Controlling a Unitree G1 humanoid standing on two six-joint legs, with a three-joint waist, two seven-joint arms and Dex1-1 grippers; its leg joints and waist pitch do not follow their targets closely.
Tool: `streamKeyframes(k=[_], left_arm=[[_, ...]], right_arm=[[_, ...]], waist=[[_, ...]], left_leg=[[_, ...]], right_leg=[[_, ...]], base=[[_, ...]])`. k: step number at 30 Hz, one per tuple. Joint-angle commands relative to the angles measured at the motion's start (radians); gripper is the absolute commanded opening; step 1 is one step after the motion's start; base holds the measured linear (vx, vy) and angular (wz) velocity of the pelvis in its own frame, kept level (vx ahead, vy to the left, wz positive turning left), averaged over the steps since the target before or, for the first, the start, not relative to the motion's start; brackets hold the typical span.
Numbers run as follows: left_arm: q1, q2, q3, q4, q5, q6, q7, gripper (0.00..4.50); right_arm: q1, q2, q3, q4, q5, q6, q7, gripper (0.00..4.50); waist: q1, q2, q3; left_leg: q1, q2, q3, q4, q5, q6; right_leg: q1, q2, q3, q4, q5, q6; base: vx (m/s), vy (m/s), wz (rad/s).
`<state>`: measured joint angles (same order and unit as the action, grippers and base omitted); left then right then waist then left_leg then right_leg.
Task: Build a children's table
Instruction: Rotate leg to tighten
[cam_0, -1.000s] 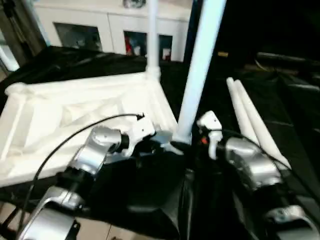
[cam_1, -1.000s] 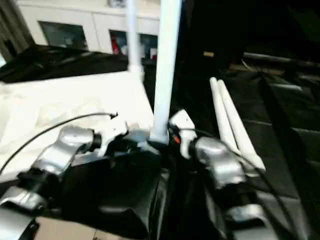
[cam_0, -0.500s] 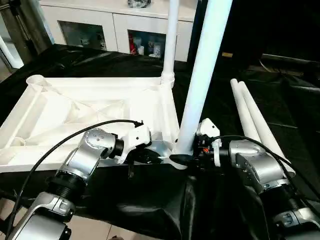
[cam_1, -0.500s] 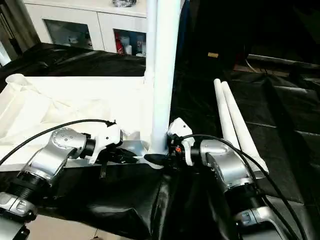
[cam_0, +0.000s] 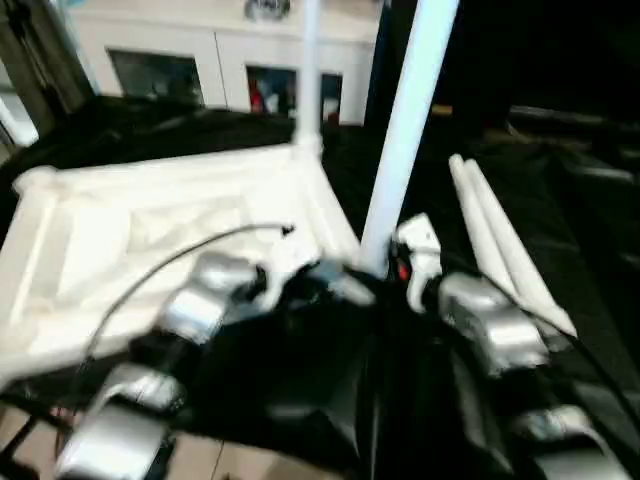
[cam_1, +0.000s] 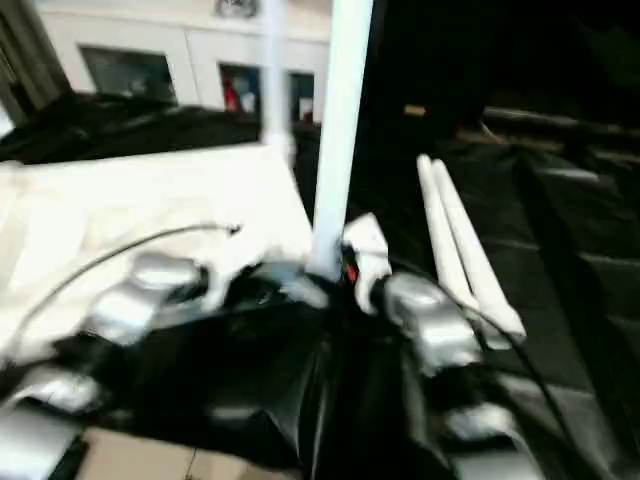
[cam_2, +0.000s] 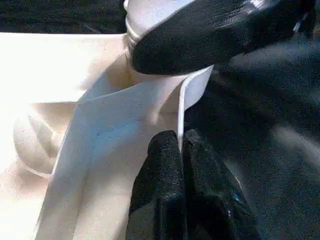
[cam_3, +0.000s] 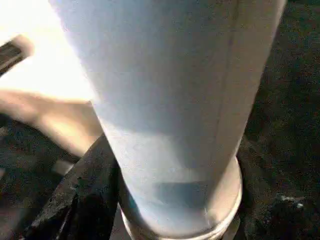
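**Spotter:** Where's the table at?

**Me:** The tabletop (cam_0: 150, 220) lies underside up on the black-draped worktop (cam_0: 560, 200), so its corner sockets face upward to take the legs. Two legs stand in it: the far leg (cam_0: 308, 70) at the back corner and the near leg (cam_0: 405, 120) at the corner closest to me. The two spare legs (cam_0: 500, 240) lie side by side on the drape to my right, well apart from the tabletop.

**Spotter:** What are your hands doing?

**Me:** My left fingers (cam_2: 162, 170) are closed, their tips pressed together at the thin upright wall of the tabletop, just beside the near socket. My guess is that steadies the corner while the leg seats. I can't say whether the wall is actually pinched between them. My right arm (cam_0: 480, 325) reaches in to the foot of the near leg. That side has closed on the leg.

**Spotter:** How does the stuff look?

**Me:** It's smooth white plastic throughout. The legs are long round tubes, and the near one ends in a slightly wider collar where it meets the socket. The underside is ribbed, with diagonal braces inside a raised rim and rounded corners. I judge it light but slippery.
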<state>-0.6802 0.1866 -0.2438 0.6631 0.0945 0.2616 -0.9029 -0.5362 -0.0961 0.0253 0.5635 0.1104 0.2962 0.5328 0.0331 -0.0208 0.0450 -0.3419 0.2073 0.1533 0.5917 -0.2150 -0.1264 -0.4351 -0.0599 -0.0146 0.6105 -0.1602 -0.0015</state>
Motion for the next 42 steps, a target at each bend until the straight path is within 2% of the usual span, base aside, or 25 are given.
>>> streamKeyframes(k=[1,3,5,6,7,10,11,12,13,17,19,24,27,32,33,37,39,42], left_arm=[[-0.047,-0.059,0.066,0.013,-0.047,-0.014,0.121,0.00],[-0.060,-0.075,0.052,0.033,-0.034,-0.033,0.131,0.00],[-0.060,-0.077,0.043,0.033,-0.032,-0.046,0.119,0.00],[-0.058,-0.076,0.038,0.031,-0.032,-0.052,0.110,0.00],[-0.050,-0.071,0.031,0.021,-0.031,-0.061,0.095,0.00],[-0.038,-0.063,0.024,0.010,-0.029,-0.067,0.074,0.00],[-0.029,-0.055,0.019,0.004,-0.030,-0.076,0.060,0.00],[-0.010,-0.032,0.008,-0.013,-0.030,-0.090,0.027,0.00],[-0.008,-0.031,0.007,-0.014,-0.030,-0.093,0.024,0.00],[0.028,0.005,-0.006,-0.051,-0.044,-0.121,-0.055,0.00],[0.064,0.043,-0.019,-0.098,-0.064,-0.134,-0.143,0.00],[0.103,0.094,-0.037,-0.155,-0.096,-0.127,-0.260,0.00],[0.115,0.112,-0.043,-0.172,-0.103,-0.125,-0.297,0.00],[0.136,0.142,-0.052,-0.210,-0.109,-0.114,-0.366,0.00],[0.138,0.144,-0.054,-0.215,-0.110,-0.111,-0.371,0.00],[0.143,0.146,-0.058,-0.223,-0.108,-0.105,-0.378,0.00],[0.143,0.145,-0.060,-0.224,-0.108,-0.104,-0.377,0.00],[0.144,0.140,-0.059,-0.222,-0.103,-0.101,-0.366,0.00]], right_arm=[[0.003,0.073,0.042,0.050,-0.005,0.013,-0.049,2.70],[-0.010,0.107,0.069,0.066,-0.035,-0.029,-0.070,2.70],[-0.012,0.117,0.078,0.070,-0.038,-0.044,-0.051,2.70],[-0.012,0.120,0.081,0.070,-0.034,-0.048,-0.038,3.26],[-0.010,0.120,0.083,0.064,-0.026,-0.043,-0.015,3.40],[-0.009,0.119,0.081,0.059,-0.015,-0.031,0.014,3.61],[-0.007,0.105,0.087,0.055,-0.016,-0.036,0.031,3.76],[0.006,0.070,0.115,0.036,-0.032,-0.058,0.072,3.86],[0.007,0.068,0.117,0.035,-0.033,-0.060,0.075,3.90],[0.039,0.006,0.140,-0.021,-0.018,-0.086,0.205,3.90],[0.066,-0.055,0.149,-0.084,0.014,-0.086,0.328,3.90],[0.092,-0.137,0.168,-0.140,0.042,-0.074,0.472,3.90],[0.100,-0.168,0.179,-0.151,0.045,-0.076,0.521,3.90],[0.104,-0.199,0.175,-0.172,0.061,-0.059,0.583,3.90],[0.102,-0.201,0.176,-0.172,0.063,-0.056,0.588,3.65],[0.101,-0.204,0.179,-0.170,0.063,-0.055,0.597,3.51],[0.103,-0.202,0.182,-0.175,0.068,-0.044,0.598,3.23],[0.111,-0.197,0.184,-0.180,0.069,-0.039,0.592,3.08]], waist=[[0.005,-0.007,-0.058],[0.005,-0.009,-0.060],[0.006,-0.006,-0.062],[0.006,-0.006,-0.062],[0.006,-0.006,-0.061],[0.004,-0.005,-0.059],[0.004,-0.009,-0.060],[0.005,-0.007,-0.058],[0.006,-0.008,-0.058],[0.006,-0.008,-0.056],[0.006,-0.007,-0.057],[0.006,-0.004,-0.056],[0.009,-0.004,-0.056],[0.013,-0.003,-0.056],[0.013,-0.002,-0.056],[0.015,-0.002,-0.056],[0.015,-0.004,-0.057],[0.016,-0.004,-0.057]], left_leg=[[-0.017,-0.009,0.015,-0.068,-0.144,0.022],[-0.018,-0.009,0.017,-0.068,-0.131,0.030],[-0.020,-0.008,0.017,-0.067,-0.117,0.039],[-0.020,-0.007,0.017,-0.067,-0.113,0.047],[-0.020,-0.007,0.018,-0.066,-0.115,0.054],[-0.019,-0.006,0.018,-0.068,-0.136,0.060],[-0.019,-0.007,0.018,-0.067,-0.140,0.061],[-0.019,-0.005,0.017,-0.069,-0.150,0.059],[-0.020,-0.005,0.016,-0.069,-0.153,0.060],[-0.019,-0.001,0.017,-0.070,-0.161,0.071],[-0.020,0.001,0.016,-0.071,-0.160,0.074],[-0.017,0.003,0.017,-0.071,-0.170,0.079],[-0.014,0.005,0.018,-0.071,-0.176,0.077],[-0.016,0.005,0.018,-0.071,-0.165,0.074],[-0.016,0.004,0.018,-0.071,-0.163,0.073],[-0.015,0.005,0.018,-0.071,-0.164,0.065],[-0.016,0.004,0.018,-0.071,-0.159,0.064],[-0.015,0.005,0.018,-0.071,-0.151,0.065]], right_leg=[[0.065,-0.045,0.022,-0.088,-0.392,-0.135],[0.066,-0.043,0.021,-0.084,-0.328,-0.153],[0.070,-0.043,0.022,-0.077,-0.261,-0.177],[0.072,-0.042,0.021,-0.075,-0.226,-0.192],[0.074,-0.042,0.021,-0.075,-0.213,-0.201],[0.074,-0.044,0.021,-0.077,-0.232,-0.206],[0.075,-0.044,0.021,-0.079,-0.244,-0.203],[0.074,-0.046,0.021,-0.081,-0.280,-0.193],[0.075,-0.046,0.020,-0.081,-0.284,-0.191],[0.072,-0.047,0.022,-0.083,-0.294,-0.186],[0.073,-0.047,0.022,-0.081,-0.288,-0.190],[0.069,-0.045,0.022,-0.078,-0.275,-0.208],[0.066,-0.046,0.023,-0.079,-0.284,-0.211],[0.067,-0.045,0.023,-0.078,-0.275,-0.209],[0.067,-0.045,0.023,-0.078,-0.272,-0.210],[0.067,-0.046,0.023,-0.078,-0.276,-0.208],[0.068,-0.045,0.022,-0.077,-0.270,-0.208],[0.068,-0.045,0.022,-0.076,-0.258,-0.209]], base=[[0.000,0.000,0.00],[0.000,0.000,0.00],[0.000,0.000,0.00],[0.000,0.000,0.00],[0.000,0.000,0.00],[0.000,0.000,0.00],[0.000,0.000,0.00],[0.000,0.000,0.00],[0.000,0.000,0.00],[0.000,0.000,0.00],[0.000,0.000,0.00],[0.000,0.000,0.00],[0.000,0.000,0.00],[0.000,0.000,0.00],[0.000,0.000,0.00],[0.000,0.000,0.00],[0.000,0.000,0.00],[0.000,0.000,0.00]])
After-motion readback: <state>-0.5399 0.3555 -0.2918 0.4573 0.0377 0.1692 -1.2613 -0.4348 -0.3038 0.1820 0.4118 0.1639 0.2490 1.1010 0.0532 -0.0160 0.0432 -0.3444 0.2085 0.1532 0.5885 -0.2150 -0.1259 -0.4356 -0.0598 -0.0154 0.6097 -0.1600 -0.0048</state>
